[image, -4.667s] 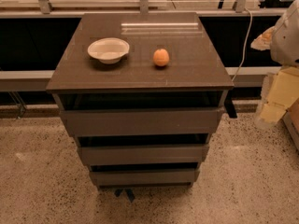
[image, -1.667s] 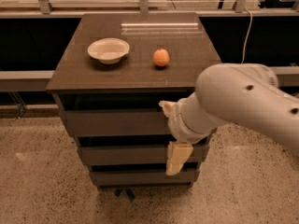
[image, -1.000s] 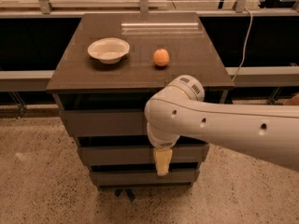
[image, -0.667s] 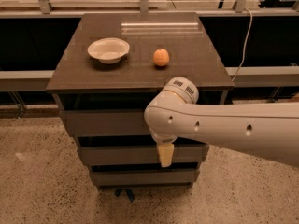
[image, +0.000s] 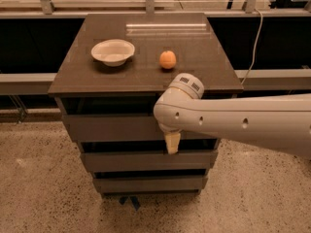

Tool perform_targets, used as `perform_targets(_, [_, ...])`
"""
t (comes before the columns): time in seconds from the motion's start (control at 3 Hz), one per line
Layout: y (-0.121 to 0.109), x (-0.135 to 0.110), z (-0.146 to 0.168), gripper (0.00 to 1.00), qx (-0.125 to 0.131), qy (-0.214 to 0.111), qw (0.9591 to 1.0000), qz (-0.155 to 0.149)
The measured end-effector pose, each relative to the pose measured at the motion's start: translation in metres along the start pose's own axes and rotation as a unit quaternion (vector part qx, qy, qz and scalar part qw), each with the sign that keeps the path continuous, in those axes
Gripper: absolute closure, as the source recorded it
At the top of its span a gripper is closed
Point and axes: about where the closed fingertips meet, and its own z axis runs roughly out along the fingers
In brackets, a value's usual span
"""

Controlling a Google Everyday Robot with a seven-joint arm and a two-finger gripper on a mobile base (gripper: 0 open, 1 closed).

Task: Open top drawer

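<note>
One cream-tipped gripper [image: 172, 142], aperture indeterminate, at lower edge of handleless dark grey-brown top drawer [image: 112, 128], likely seeking pull purchase.

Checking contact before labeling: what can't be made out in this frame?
Camera view:
- Gripper, low on the top drawer front: mostly hidden by the arm; contact unclear.
- Top drawer's right half: covered by the arm.
- Drawer insides: hidden under the tabletop.
- Arm's base: cut off at the right edge.
</note>
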Motion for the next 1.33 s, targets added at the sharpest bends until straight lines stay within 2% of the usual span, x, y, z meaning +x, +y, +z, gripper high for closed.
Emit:
perform_targets(0.33, [-0.017,-0.005,0.019,0.20,-0.003,-0.021,0.9998,0.004])
perform_targets(0.67, [-0.017,-0.010,0.030,0.41,-0.013,-0.036,0.9992,0.011])
perform_targets(1.0, [-0.010,-0.017,0.030,0.41,-0.027,-0.051,0.9983,0.012])
perform_targets(1.33, [0.007,-0.025,0.009,0.36,-0.038,-0.077,0.9961,0.020])
